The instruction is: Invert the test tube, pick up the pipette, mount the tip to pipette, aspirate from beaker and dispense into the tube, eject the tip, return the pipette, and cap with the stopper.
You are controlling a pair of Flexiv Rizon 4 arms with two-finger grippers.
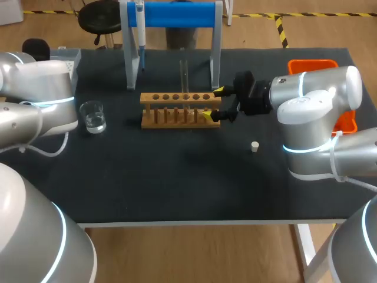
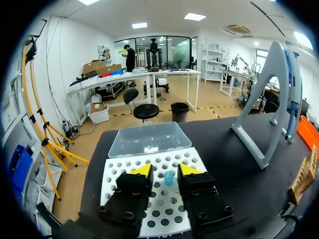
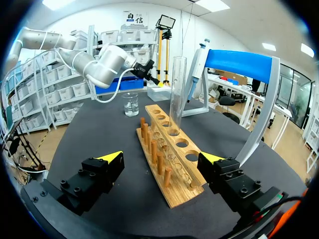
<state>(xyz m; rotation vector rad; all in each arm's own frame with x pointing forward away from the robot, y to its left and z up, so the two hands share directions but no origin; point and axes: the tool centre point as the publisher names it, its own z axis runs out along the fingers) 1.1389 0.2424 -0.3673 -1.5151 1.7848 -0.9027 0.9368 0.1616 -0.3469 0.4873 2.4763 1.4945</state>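
Right wrist view: right gripper (image 3: pixel 162 157) fingers spread wide, holding nothing, straddling the wooden rack (image 3: pixel 172 191) end. Beyond, the test tube (image 3: pixel 177 89) stands upright in a rack hole. It is judged thin, light, slippery and fragile glass, best gripped gently mid-body. The left gripper (image 2: pixel 164 170) is parted and empty.

No legible txt or nos. on table (image 1: pixel 177 183) items; pipette (image 1: pixel 140 29) markings prob. too small.
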